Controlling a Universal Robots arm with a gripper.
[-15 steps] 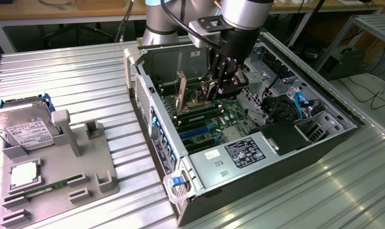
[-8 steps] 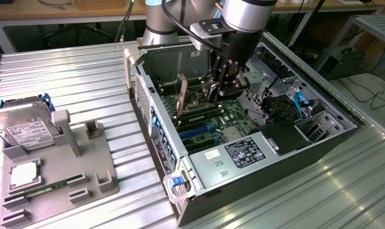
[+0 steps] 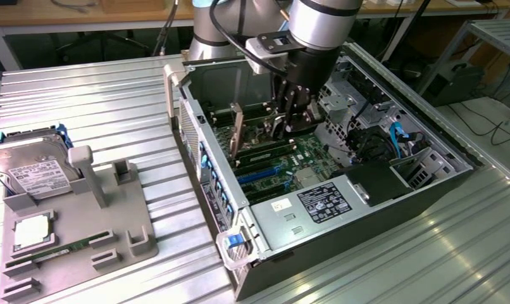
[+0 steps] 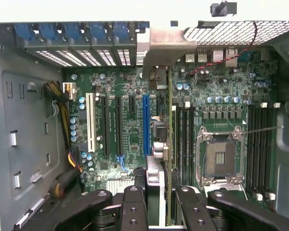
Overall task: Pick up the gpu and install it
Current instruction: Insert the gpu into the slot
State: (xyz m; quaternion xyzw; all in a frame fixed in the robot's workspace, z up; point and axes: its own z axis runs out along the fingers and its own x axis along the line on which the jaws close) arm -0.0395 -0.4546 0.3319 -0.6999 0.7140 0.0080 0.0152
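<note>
**Gripper clamped on the gpu inside the open case**

We see the gripper (image 3: 283, 128) reaching down into the open computer case (image 3: 238, 253), which lies on its side on the ribbed metal table (image 3: 111, 95). Its fingers (image 4: 133, 207) are clenched on the gpu (image 4: 160, 144), one on each face of the card, so the card stands on edge between them. In the wrist view we look along the card's thin edge. It runs away from the gripper (image 4: 160, 195) across the motherboard (image 4: 130, 139) to its silver bracket (image 4: 164, 44), which is still short of the case's rear wall.

In the exterior view the gpu (image 3: 237, 136) stands upright, reaching from the fingers toward the rear wall of the case. We cannot tell whether its lower edge touches the board.

Just beside the held card lies a long blue slot (image 4: 145, 125); a white slot (image 4: 90, 122) lies farther off on the same side. The CPU socket (image 4: 220, 159) lies near the gripper on the card's other side.

Well apart from the gripper, outside the case at the exterior view's left, a grey holder (image 3: 86, 234) carries a hard drive (image 3: 35, 172) and a RAM stick (image 3: 59, 251).
</note>
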